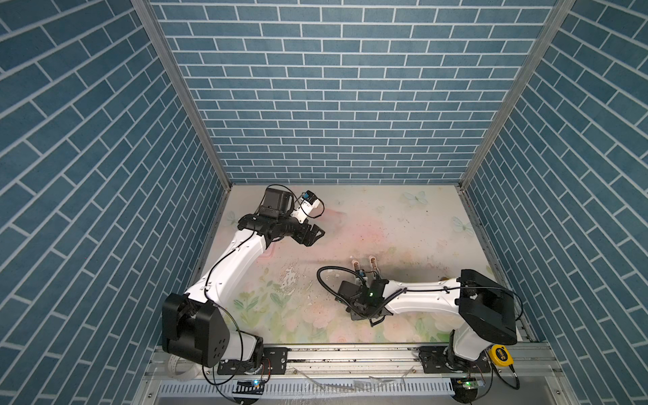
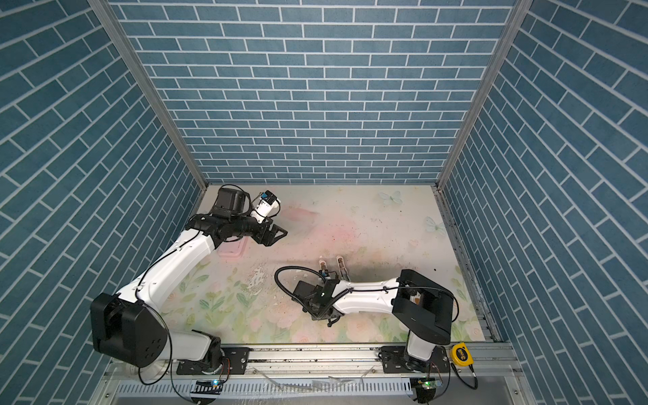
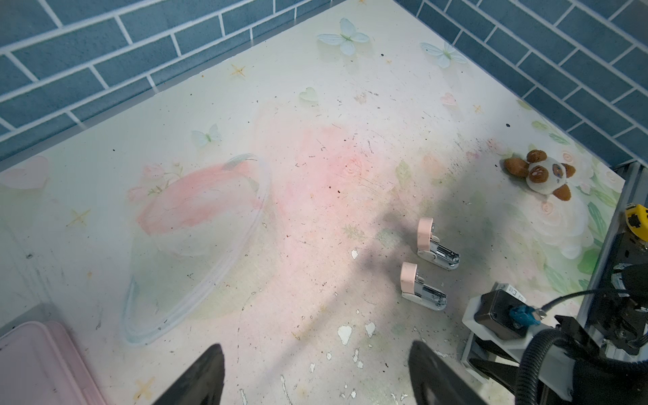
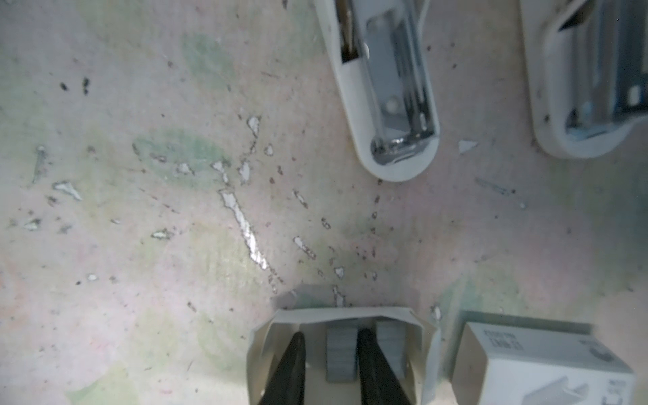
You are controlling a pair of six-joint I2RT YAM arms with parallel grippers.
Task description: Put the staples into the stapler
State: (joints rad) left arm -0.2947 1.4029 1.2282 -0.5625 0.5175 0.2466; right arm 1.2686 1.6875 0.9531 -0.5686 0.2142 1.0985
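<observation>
Blue brick-pattern walls (image 1: 350, 105) on three sides; floral table (image 1: 385, 217), scuffed and flaking.

Left arm: rises from the near-left base, elbow bent, forearm reaching to the far left. The left gripper (image 3: 315, 350) hangs above the table pointing right, fingers spread wide with nothing between them.

Right arm: comes in from the near right, forearm running left, wrist pitched down. The right gripper (image 4: 330, 335) is dipped into a white card tray (image 4: 257, 350) right of centre. Its fingers (image 4: 292, 361) are parted and straddle one strip. A sliver of tray floor shows between one finger and the strip, so it is not clamped.

Counts:
- staples (image 4: 339, 354): two grey strips side by side in the tray.
- Staplers: two, pink-topped, lids swung up, metal channels bare. One stapler (image 3: 422, 285) and a second stapler (image 3: 436, 245) sit side by side, just beyond the tray on its far side.
- One white sleeve (image 4: 540, 361), just right of the tray.
- One panda plush (image 3: 541, 173), right edge.
- One pink box (image 2: 231, 250) and one clear lid (image 3: 196, 245), far left.
- One yellow tape measure (image 1: 501, 356), on the near rail.

Writing: the sleeve carries print, too blurred to read. The tape measure's label is illegible.
</observation>
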